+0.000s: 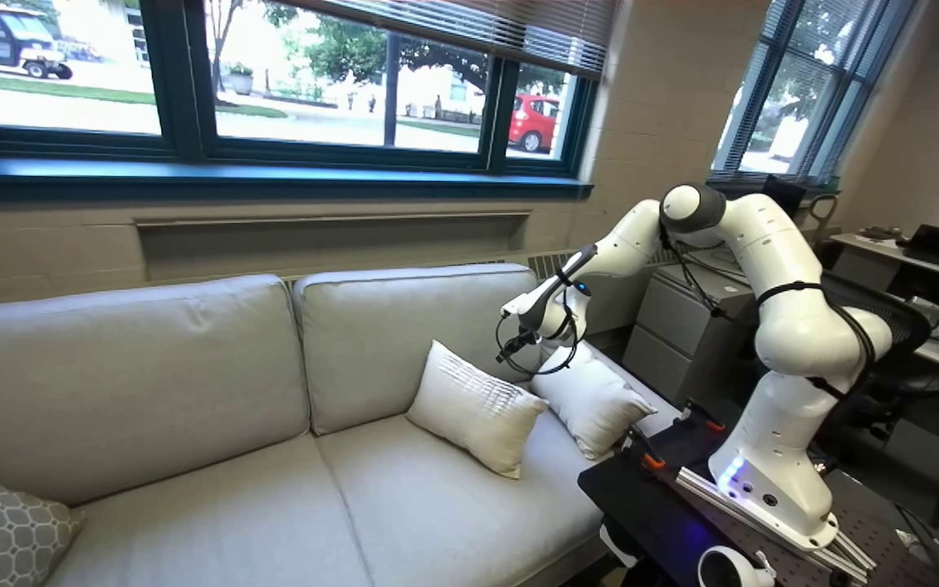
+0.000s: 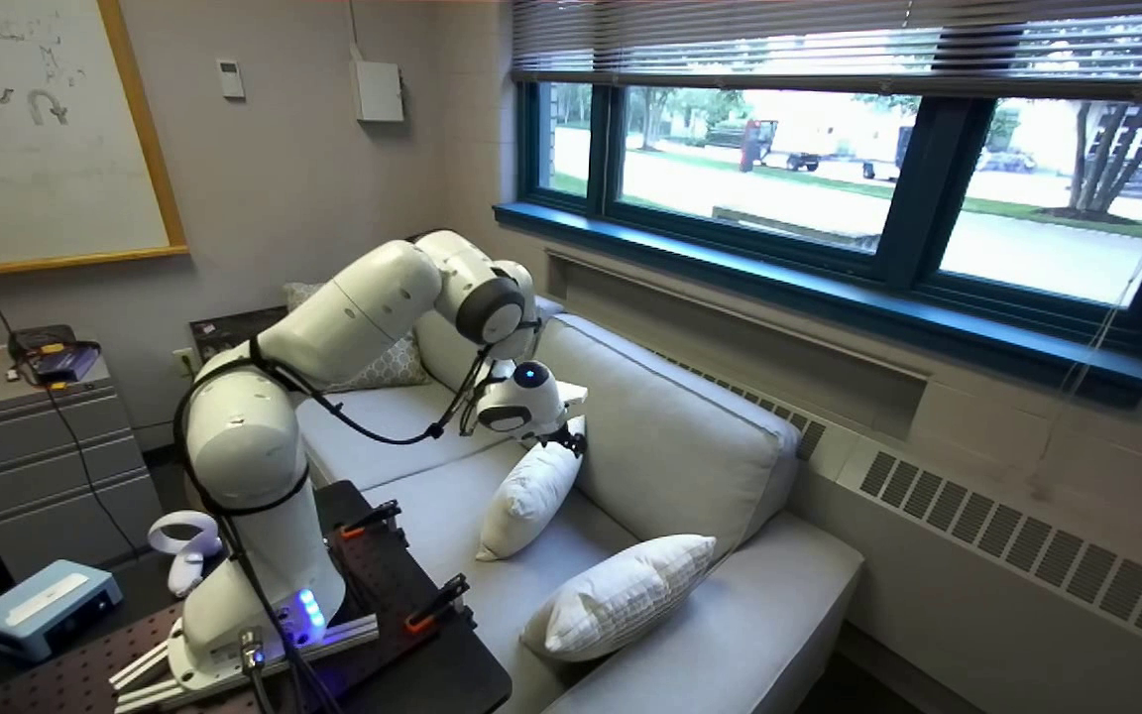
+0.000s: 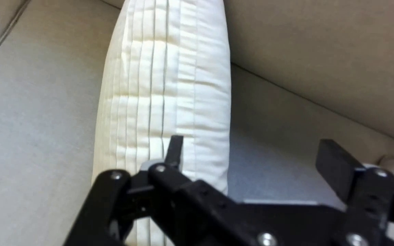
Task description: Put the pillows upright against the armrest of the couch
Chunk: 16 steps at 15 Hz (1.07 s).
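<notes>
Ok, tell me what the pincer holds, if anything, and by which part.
Nothing is held: in the wrist view the pincer stands open, one finger overlapping the cream pillow, the other apart from it.

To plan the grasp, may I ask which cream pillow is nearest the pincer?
The cream pillow farther from the armrest: the pincer hangs by its top edge; the other pillow sits beside that armrest.

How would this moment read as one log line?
hand: open, close to pillow farther from armrest | held: nothing | other pillow: beside armrest

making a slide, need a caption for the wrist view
Pleated cream pillow on the couch, seen past the open gripper.
</notes>
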Each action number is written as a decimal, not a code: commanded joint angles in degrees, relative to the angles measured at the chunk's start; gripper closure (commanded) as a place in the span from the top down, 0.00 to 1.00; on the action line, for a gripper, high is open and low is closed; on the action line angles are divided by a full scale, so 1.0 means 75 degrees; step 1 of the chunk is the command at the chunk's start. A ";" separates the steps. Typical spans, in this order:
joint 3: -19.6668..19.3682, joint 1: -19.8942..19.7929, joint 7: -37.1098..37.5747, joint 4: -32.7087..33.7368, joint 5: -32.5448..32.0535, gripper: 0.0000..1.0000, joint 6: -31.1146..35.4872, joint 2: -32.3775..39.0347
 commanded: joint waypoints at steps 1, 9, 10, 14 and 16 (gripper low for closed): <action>0.0864 -0.1313 0.0508 0.0644 -0.0649 1.00 0.0080 0.1283; 0.2486 -0.3612 0.0913 0.1135 -0.1682 1.00 0.0062 0.3005; 0.2764 -0.3849 0.0883 0.1168 -0.1776 1.00 0.0051 0.3092; 0.3752 -0.4503 0.0611 0.1120 -0.2215 1.00 0.0073 0.3330; 0.3967 -0.4483 0.0483 0.0882 -0.2311 1.00 0.0143 0.3255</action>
